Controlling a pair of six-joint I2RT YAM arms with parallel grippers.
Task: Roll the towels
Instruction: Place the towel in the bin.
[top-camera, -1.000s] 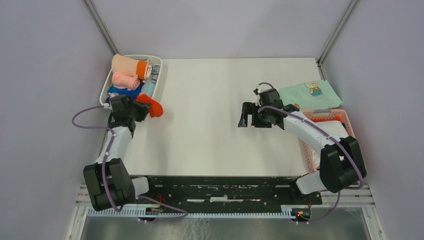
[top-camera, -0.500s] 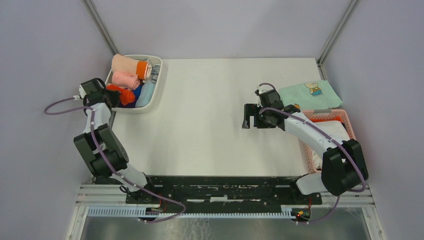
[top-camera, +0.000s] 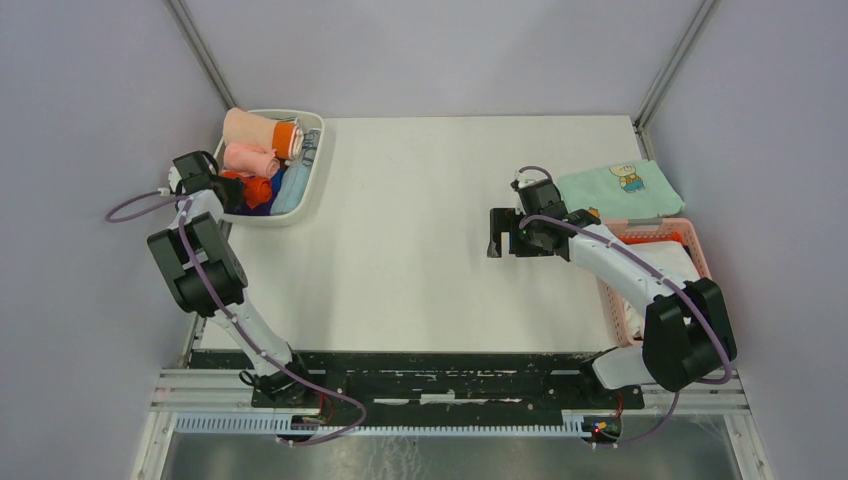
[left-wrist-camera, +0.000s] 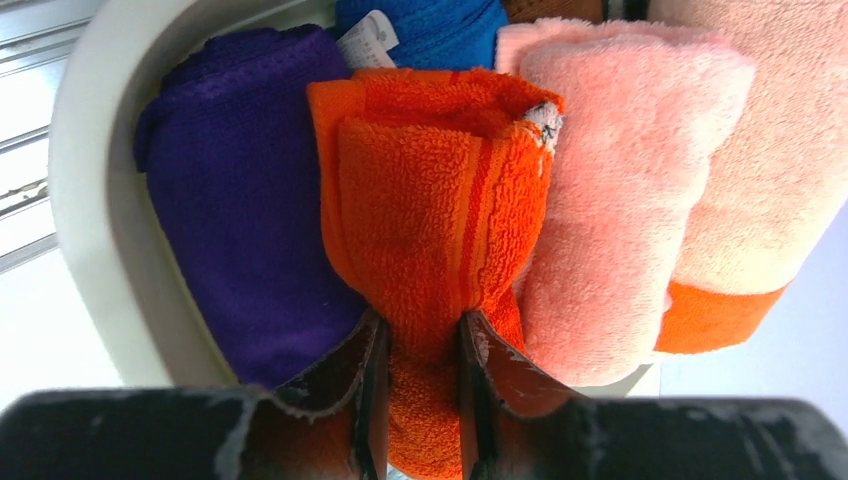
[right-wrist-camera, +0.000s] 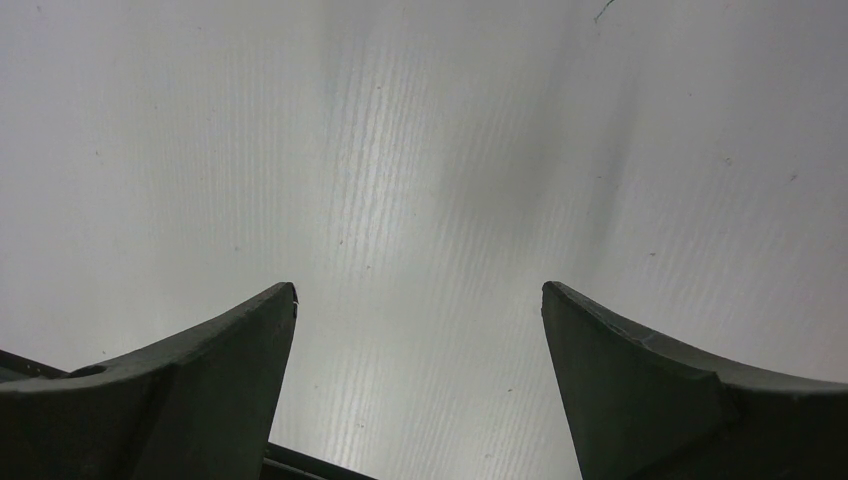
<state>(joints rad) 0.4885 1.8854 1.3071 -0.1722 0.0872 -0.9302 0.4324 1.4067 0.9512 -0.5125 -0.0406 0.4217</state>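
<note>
Left gripper (left-wrist-camera: 422, 335): pinched narrow on the lower end of the rolled red-orange towel (left-wrist-camera: 430, 190). Low grip, judged as meant to stop the roll unwinding while seated.

Rolled red-orange towel: lying in the white tub (top-camera: 312, 160) at the table's far-left corner, wedged between the purple towel (left-wrist-camera: 240, 200) and the pale pink roll (left-wrist-camera: 610, 180). Peach roll with orange band (left-wrist-camera: 790, 130) beyond. Packed side by side, apparently as finished stock. Release not yet made.

Right gripper (right-wrist-camera: 420, 290): spread wide, empty, hanging over bare table (right-wrist-camera: 420, 120). Probably parked clear of the work, near the mint-green cloth (top-camera: 620, 188) and pink basket (top-camera: 690, 238).
</note>
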